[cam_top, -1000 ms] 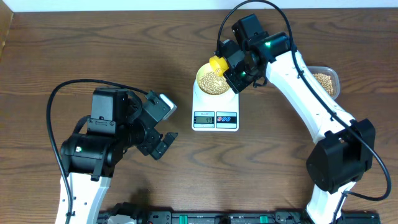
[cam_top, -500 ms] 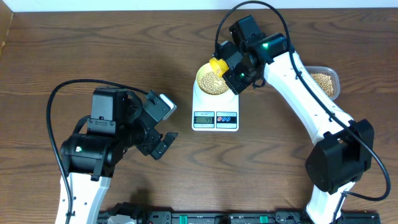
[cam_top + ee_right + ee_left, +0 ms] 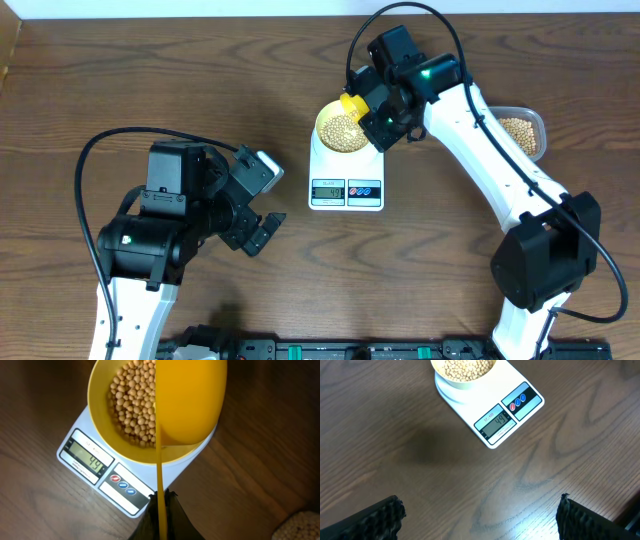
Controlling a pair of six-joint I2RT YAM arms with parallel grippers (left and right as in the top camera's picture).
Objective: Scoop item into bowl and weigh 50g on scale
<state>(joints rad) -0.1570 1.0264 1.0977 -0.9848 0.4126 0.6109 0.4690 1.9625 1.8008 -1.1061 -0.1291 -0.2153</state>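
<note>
Overhead view: right fingers (image 3: 175, 522) clench a spoon (image 3: 190, 400) over the bowl (image 3: 99, 405) of beans (image 3: 132, 405) on the scale (image 3: 505, 415), reading 49, near the middle of the bench (image 3: 150, 80); left fingers (image 3: 375, 520) hang released.

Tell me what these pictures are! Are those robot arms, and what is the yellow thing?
Yes, two robot arms at a wooden table. One picture looks down from above; the other two come from cameras on each wrist. The right hand holds a yellow measuring spoon over a yellow bowl of beans. The bowl sits on a white kitchen scale showing 49. The left hand is open and empty, off to the side. A clear tub with more beans stands by the right arm.
</note>
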